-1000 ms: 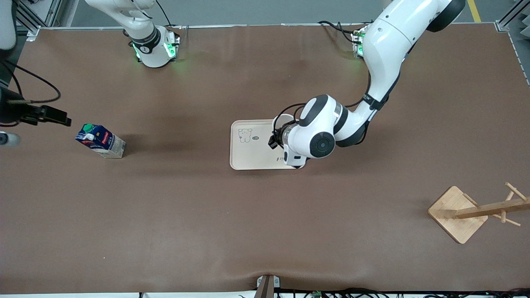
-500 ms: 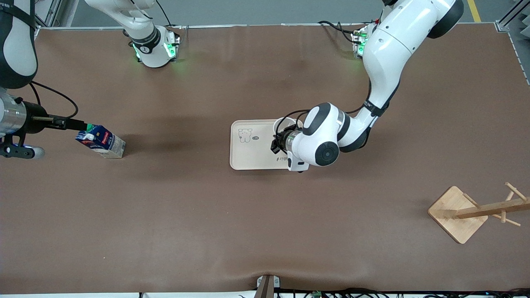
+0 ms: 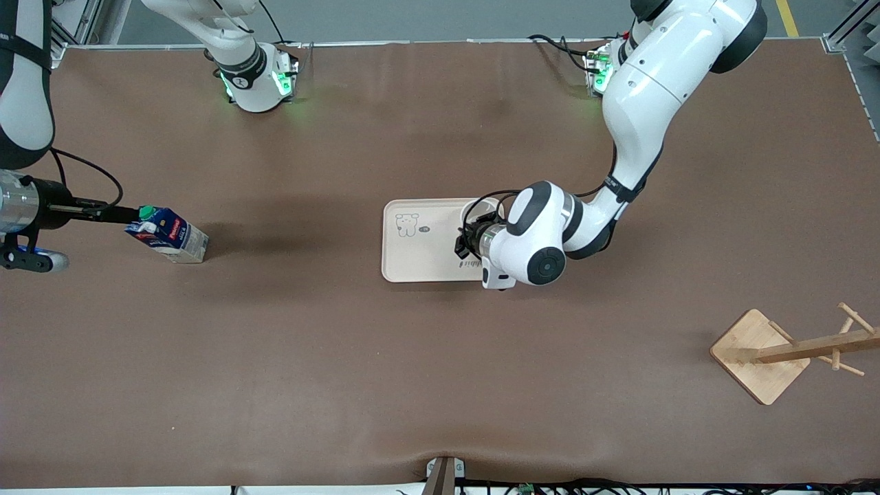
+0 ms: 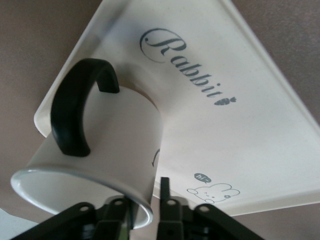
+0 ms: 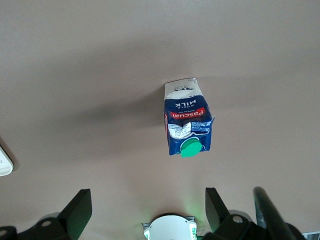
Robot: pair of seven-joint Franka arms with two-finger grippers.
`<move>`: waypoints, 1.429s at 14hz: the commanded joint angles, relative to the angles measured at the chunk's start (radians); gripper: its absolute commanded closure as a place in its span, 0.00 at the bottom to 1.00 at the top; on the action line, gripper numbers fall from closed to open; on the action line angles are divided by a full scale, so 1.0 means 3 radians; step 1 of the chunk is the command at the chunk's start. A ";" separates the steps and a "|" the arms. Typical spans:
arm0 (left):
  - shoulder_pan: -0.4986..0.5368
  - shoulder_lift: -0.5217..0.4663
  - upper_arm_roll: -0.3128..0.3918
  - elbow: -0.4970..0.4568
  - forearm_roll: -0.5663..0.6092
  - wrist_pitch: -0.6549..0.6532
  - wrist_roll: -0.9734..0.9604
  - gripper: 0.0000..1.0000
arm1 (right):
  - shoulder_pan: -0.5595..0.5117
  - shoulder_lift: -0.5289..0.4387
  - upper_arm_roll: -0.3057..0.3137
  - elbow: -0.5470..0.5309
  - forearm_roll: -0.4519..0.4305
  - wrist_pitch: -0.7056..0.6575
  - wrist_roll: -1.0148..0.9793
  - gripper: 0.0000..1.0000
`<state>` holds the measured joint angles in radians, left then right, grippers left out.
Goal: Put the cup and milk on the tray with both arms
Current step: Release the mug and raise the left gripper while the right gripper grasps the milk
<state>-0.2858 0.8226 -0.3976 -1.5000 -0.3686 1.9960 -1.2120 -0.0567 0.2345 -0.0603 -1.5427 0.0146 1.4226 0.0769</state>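
Note:
The white cup (image 3: 485,204) with its black handle (image 4: 75,115) stands on the cream tray (image 3: 419,254), at the tray's corner toward the left arm's base. My left gripper (image 3: 467,242) is at the cup (image 4: 115,135), open a little (image 4: 145,205). One finger is inside the rim, and the other finger (image 4: 165,192) is outside, a small gap from the wall. The blue milk (image 3: 168,235) stands upright on the table toward the right arm's end. My right gripper (image 3: 127,214) hangs wide open beside its green cap, and the milk (image 5: 187,122) lies ahead of the fingers (image 5: 80,212), untouched.
A wooden peg rack (image 3: 763,354) on a square base stands near the front camera at the left arm's end. Brown table stretches between the milk and the tray (image 4: 240,140). The right arm's green-lit base (image 3: 258,82) is at the table's back edge.
My left gripper's fingers have eased apart off the cup wall. My right arm has lowered its gripper a little by the milk's cap.

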 commanded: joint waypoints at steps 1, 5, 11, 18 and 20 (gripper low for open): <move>0.0012 -0.0026 0.0001 0.0076 -0.0024 -0.0062 0.0016 0.00 | -0.0102 0.0112 0.0022 0.0019 -0.0008 0.0018 -0.0006 0.00; 0.0083 -0.0373 0.0083 0.0106 0.0255 -0.0292 -0.0015 0.00 | -0.0102 0.0032 0.0017 -0.0541 -0.0018 0.0446 -0.0011 0.00; 0.0354 -0.0722 0.0154 0.0311 0.1309 -0.0323 0.0133 0.00 | -0.0164 -0.0373 0.0017 -0.1489 -0.0452 0.1343 -0.0108 0.00; 0.0773 -0.0891 0.0149 0.0362 0.1622 -0.0323 0.0991 0.00 | -0.0245 -0.0603 0.0022 -0.2256 -0.0448 0.2251 -0.0113 0.13; 0.0840 -0.1043 0.0154 0.0362 0.1632 -0.0333 0.1186 0.00 | -0.0246 -0.0659 0.0022 -0.2216 -0.0437 0.2187 -0.0108 1.00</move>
<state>-0.0463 0.5737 -0.3502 -1.3801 0.0968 1.9111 -0.9020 -0.1128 0.1027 -0.0643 -2.1718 -0.1020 2.0786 0.0523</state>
